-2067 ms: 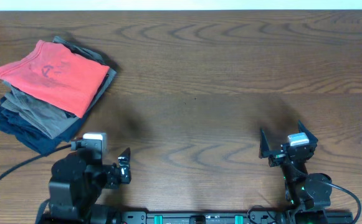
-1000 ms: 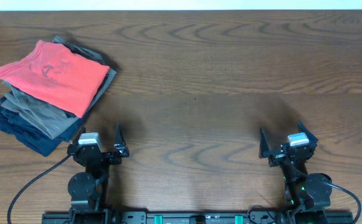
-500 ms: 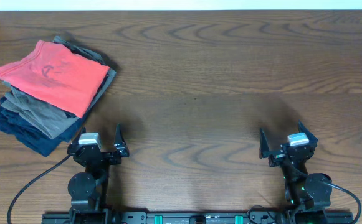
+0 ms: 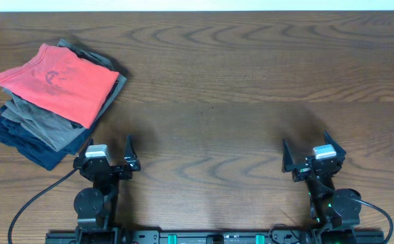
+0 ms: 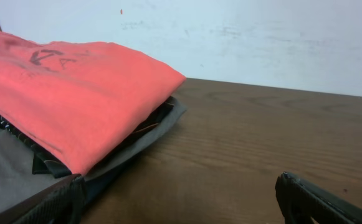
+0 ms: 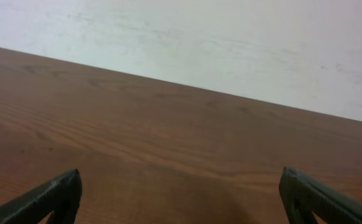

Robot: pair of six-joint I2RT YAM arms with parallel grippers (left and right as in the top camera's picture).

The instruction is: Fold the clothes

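The clothes, a coral-red T-shirt, lie folded on top of a pile at the table's far left, with faint dark lettering showing on the cloth. In the left wrist view the red T-shirt fills the upper left, just ahead of the fingers. My left gripper sits low at the near edge, right of the pile's near corner, open and empty. Its left fingertip is close to the pile's edge. My right gripper rests at the near right over bare wood, open, nothing between its fingers.
Under the red shirt lie a grey folded garment and a navy one, with a dark layer showing at the fold. The wooden table stretches to the right. A white wall stands behind it.
Two seconds ago the left arm was hunched at the near edge with its gripper pointing right; now it sits straight, facing the pile. Nothing has moved in the last second.
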